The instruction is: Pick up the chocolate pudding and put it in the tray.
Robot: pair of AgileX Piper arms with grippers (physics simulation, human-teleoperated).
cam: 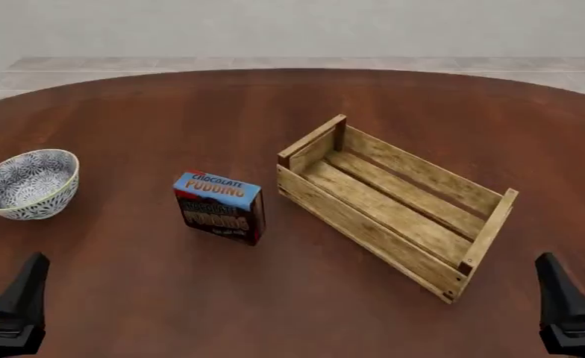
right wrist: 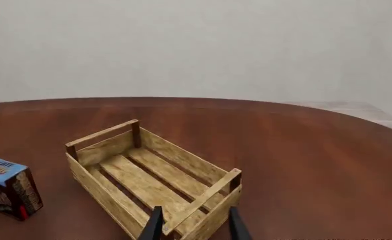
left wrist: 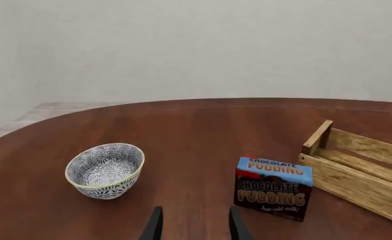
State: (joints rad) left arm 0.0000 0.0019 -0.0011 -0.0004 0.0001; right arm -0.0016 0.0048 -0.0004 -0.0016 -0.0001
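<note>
Front view: pudding [cam: 219,206] upright on worktop [cam: 173,291], just left of tray [cam: 397,205], bowl [cam: 26,183] far left. Your left claw [left wrist: 194,226] and right claw [right wrist: 194,225] both released, holding nothing.

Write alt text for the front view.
A chocolate pudding carton stands upright on a round brown table, just left of an empty wooden tray set diagonally. A patterned bowl sits far left; both open grippers wait at the near corners.

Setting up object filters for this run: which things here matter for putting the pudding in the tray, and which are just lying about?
Job:
chocolate pudding
wooden tray

Lying about:
patterned bowl
</note>
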